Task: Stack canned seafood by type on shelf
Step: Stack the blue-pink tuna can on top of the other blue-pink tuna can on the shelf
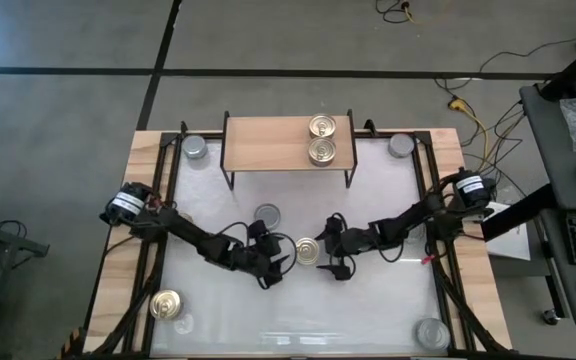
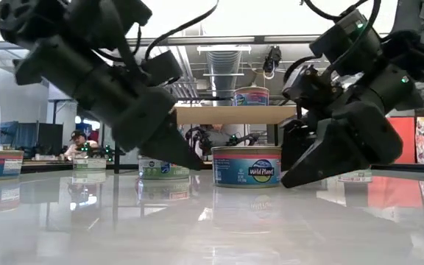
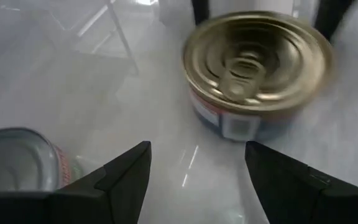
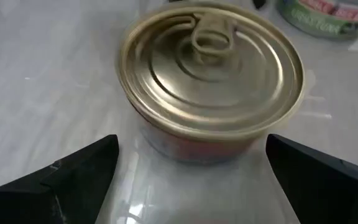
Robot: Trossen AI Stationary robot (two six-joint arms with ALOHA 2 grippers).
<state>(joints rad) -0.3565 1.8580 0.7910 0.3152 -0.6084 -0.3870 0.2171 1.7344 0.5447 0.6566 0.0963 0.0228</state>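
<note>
Short round gold-lidded metal tin (image 1: 308,250) stands upright on white counter (image 1: 368,310) btwn both claws. Right claw (image 1: 340,252) spread wide, empty, tin just ahead, nearer. Left claw (image 1: 274,258) part-open, empty, tin ahead, off-centre.

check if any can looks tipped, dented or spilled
Nothing stands out. The gold-lidded can sits upright on the table between the left gripper and the right gripper, both with fingers open. The two gold cans on the shelf stand upright.
</note>
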